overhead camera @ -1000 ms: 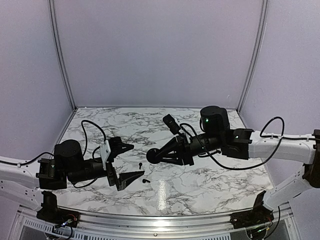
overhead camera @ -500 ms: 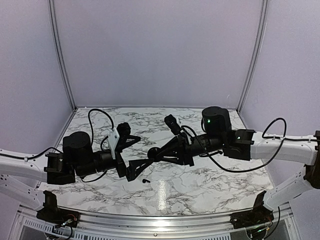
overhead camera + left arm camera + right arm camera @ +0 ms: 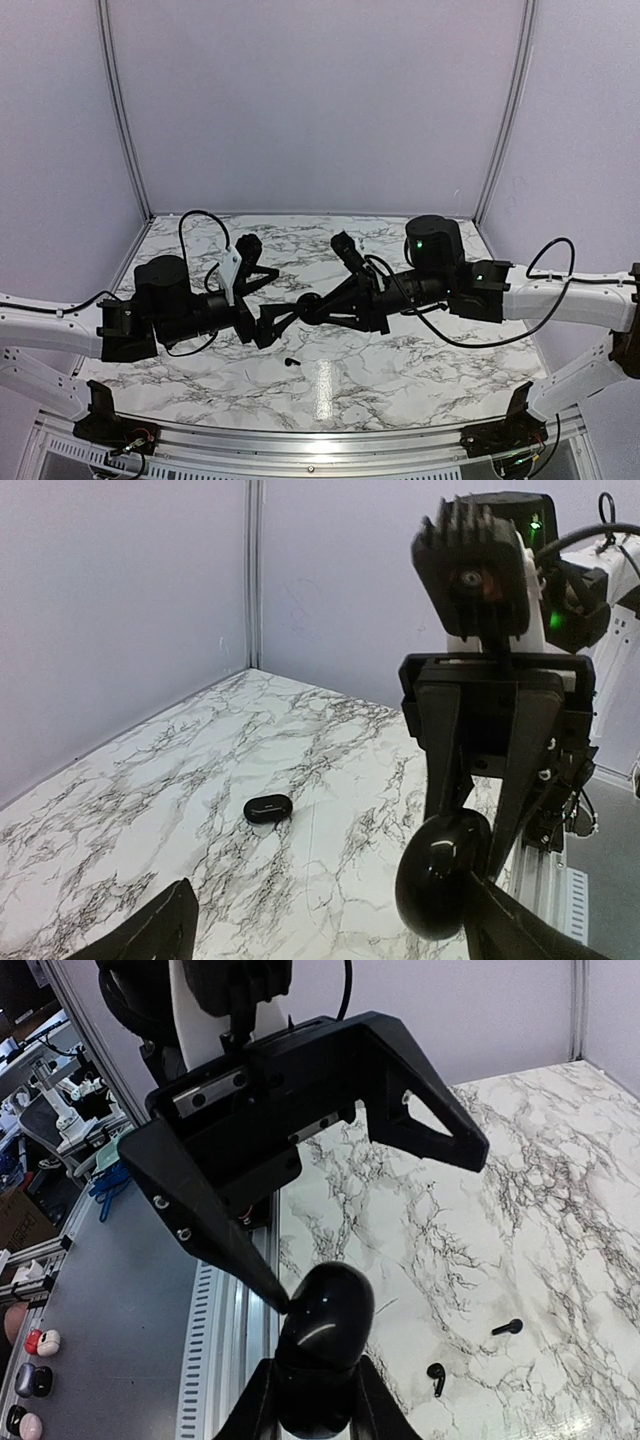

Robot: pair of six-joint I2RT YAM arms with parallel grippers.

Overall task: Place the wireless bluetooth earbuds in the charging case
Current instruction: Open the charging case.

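Note:
My right gripper (image 3: 318, 305) is shut on a glossy black egg-shaped charging case (image 3: 309, 303), closed, held above the table; it sits low in the right wrist view (image 3: 325, 1320) and shows in the left wrist view (image 3: 440, 875). My left gripper (image 3: 288, 292) is open and faces it; one fingertip (image 3: 275, 1300) touches the case's side, the other finger (image 3: 440, 1130) stands well apart. Two tiny black earbuds (image 3: 507, 1327) (image 3: 436, 1377) lie on the marble below; the top view shows one (image 3: 292, 361).
A smaller black oval pebble-like item (image 3: 268, 808) lies on the marble table (image 3: 400, 360) farther off in the left wrist view. Both arms meet over the table's middle, with cables (image 3: 200, 225) looping behind. Purple walls close in the back and sides.
My left arm has moved a little right, closer to the right gripper; its fingertip now touches the held case. The right gripper has barely moved.

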